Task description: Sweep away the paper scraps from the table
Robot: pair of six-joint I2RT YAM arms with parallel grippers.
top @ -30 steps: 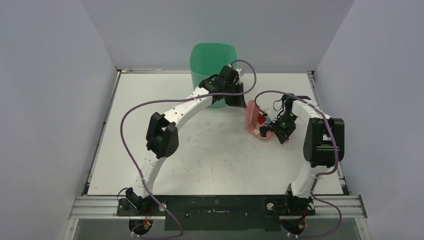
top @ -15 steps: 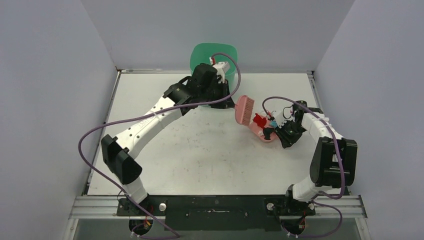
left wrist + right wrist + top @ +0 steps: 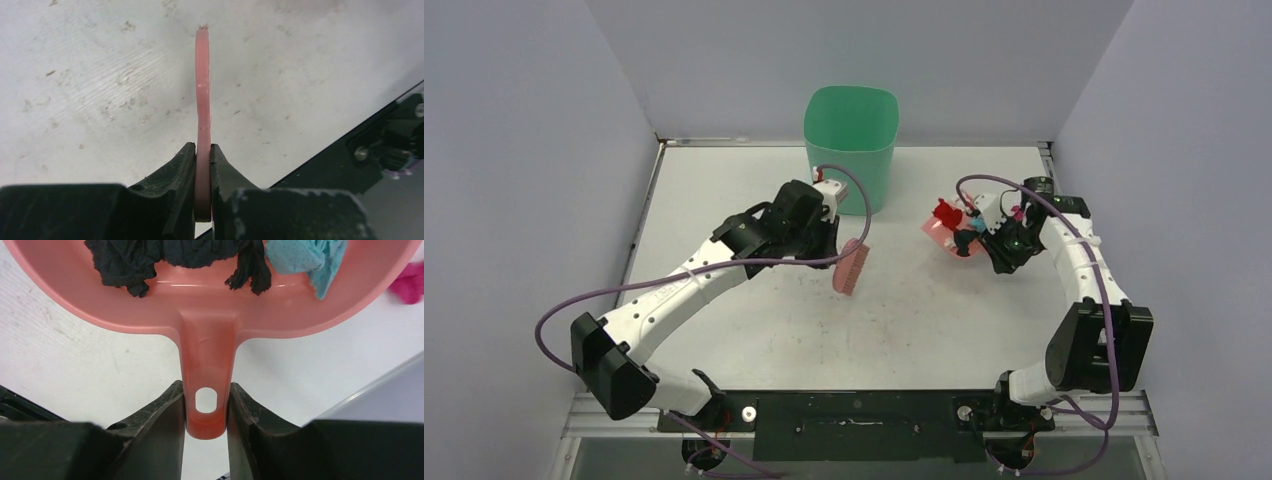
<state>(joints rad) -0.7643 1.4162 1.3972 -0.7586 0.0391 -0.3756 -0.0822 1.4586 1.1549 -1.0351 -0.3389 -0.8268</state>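
Observation:
My left gripper [image 3: 836,245] is shut on the pink hand brush [image 3: 852,266], held above the middle of the white table [image 3: 724,190]; in the left wrist view the brush [image 3: 202,100] shows edge-on between the fingers. My right gripper [image 3: 994,243] is shut on the handle of the pink dustpan [image 3: 949,232], lifted at the right. In the right wrist view the dustpan [image 3: 207,325] holds black scraps [image 3: 165,257] and a light blue scrap [image 3: 310,257]. A red scrap [image 3: 944,212] shows at its lip. A magenta scrap [image 3: 410,282] lies on the table beyond the pan.
A green bin [image 3: 851,140] stands at the back middle, left of the dustpan. Metal rails edge the table; the black base plate [image 3: 854,415] is at the near side. Grey walls close in left, right and behind.
My left arm drew back from the bin toward the middle with the brush. My right arm lifted the dustpan almost straight up.

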